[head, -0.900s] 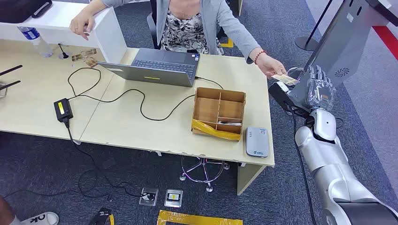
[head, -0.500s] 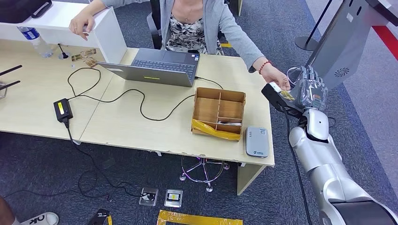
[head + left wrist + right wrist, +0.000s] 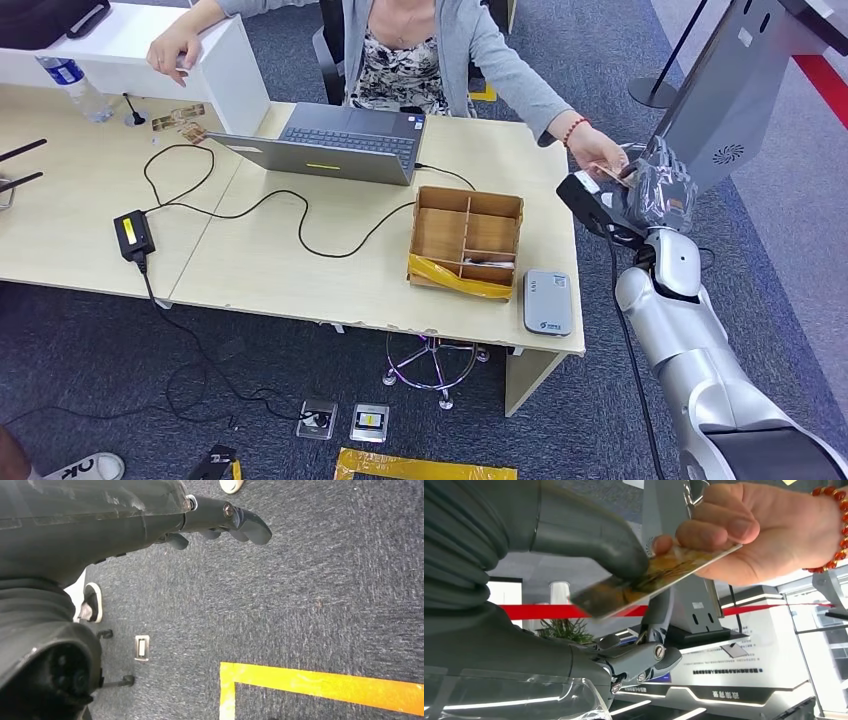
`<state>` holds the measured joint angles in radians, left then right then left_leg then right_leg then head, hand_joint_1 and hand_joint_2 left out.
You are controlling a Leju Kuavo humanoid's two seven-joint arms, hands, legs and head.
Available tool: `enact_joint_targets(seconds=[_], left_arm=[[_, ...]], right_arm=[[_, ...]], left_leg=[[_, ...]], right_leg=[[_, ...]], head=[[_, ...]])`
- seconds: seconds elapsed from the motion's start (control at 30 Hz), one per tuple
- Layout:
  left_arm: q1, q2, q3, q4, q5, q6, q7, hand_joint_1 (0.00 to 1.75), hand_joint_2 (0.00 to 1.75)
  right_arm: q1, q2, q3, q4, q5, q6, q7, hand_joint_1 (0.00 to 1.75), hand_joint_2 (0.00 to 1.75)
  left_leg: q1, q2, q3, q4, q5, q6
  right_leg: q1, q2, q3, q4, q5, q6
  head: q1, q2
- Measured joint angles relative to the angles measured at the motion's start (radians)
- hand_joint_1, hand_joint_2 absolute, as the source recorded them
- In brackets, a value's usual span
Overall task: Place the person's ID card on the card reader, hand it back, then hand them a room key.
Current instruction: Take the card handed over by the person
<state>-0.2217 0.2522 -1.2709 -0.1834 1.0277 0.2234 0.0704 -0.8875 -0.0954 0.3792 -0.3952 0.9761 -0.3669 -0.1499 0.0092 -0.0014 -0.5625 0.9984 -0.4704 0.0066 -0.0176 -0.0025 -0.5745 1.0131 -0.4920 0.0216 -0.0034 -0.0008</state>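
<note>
A tan ID card sits between the person's hand and my right hand, off the table's right end. Close up, my thick thumb presses on the ID card with a dark finger behind it, while the person's fingers still pinch its other end. The grey card reader lies at the table's front right corner, bare. My left hand hangs over the carpet, fingers loosely apart and holding nothing.
A wooden divided box stands beside the reader. A laptop sits in front of the seated person, with a black cable and adapter to the left. A grey kiosk rises just behind my right hand.
My right hand has moved in toward the table and met the person's hand. The card now sits under my thumb, with the person's fingers still on it.
</note>
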Motion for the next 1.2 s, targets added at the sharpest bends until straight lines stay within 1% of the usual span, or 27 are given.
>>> enact_joint_targets(seconds=[0.4,0.6,0.77,0.93,1.2], left_arm=[[0.008,0.016,-0.007,0.001,0.002,0.005,0.002,0.00,0.00],[0.015,0.013,-0.011,0.000,0.008,0.006,0.003,0.00,0.00],[0.015,0.006,-0.014,0.000,0.013,0.008,0.003,0.00,0.00],[0.016,0.004,-0.015,0.000,0.016,0.008,0.003,0.00,0.00],[0.018,0.005,-0.015,0.000,0.018,0.014,0.002,0.00,0.00]], right_arm=[[0.004,0.000,0.000,-0.008,-0.027,-0.003,-0.013,1.75,1.75],[0.013,0.000,0.000,-0.015,-0.048,0.012,-0.045,1.75,1.75],[0.055,0.003,0.002,-0.028,-0.064,0.027,-0.072,1.75,1.75],[0.107,0.007,0.011,-0.041,-0.074,0.030,-0.075,1.75,1.75],[0.134,0.007,0.037,-0.049,-0.081,0.038,-0.080,1.75,1.75]], left_leg=[[0.000,0.000,0.000,0.000,0.000,0.000],[0.000,0.000,0.000,0.000,0.000,0.000],[0.000,0.000,0.000,0.000,0.000,0.000],[0.000,0.000,0.000,0.000,0.000,0.000],[0.000,0.000,0.000,0.000,0.000,0.000]], right_leg=[[0.000,0.000,0.000,0.000,0.000,0.000],[0.000,0.000,0.000,0.000,0.000,0.000],[0.000,0.000,0.000,0.000,0.000,0.000],[0.000,0.000,0.000,0.000,0.000,0.000],[0.000,0.000,0.000,0.000,0.000,0.000]], head=[[0.000,0.000],[0.000,0.000],[0.000,0.000],[0.000,0.000],[0.000,0.000]])
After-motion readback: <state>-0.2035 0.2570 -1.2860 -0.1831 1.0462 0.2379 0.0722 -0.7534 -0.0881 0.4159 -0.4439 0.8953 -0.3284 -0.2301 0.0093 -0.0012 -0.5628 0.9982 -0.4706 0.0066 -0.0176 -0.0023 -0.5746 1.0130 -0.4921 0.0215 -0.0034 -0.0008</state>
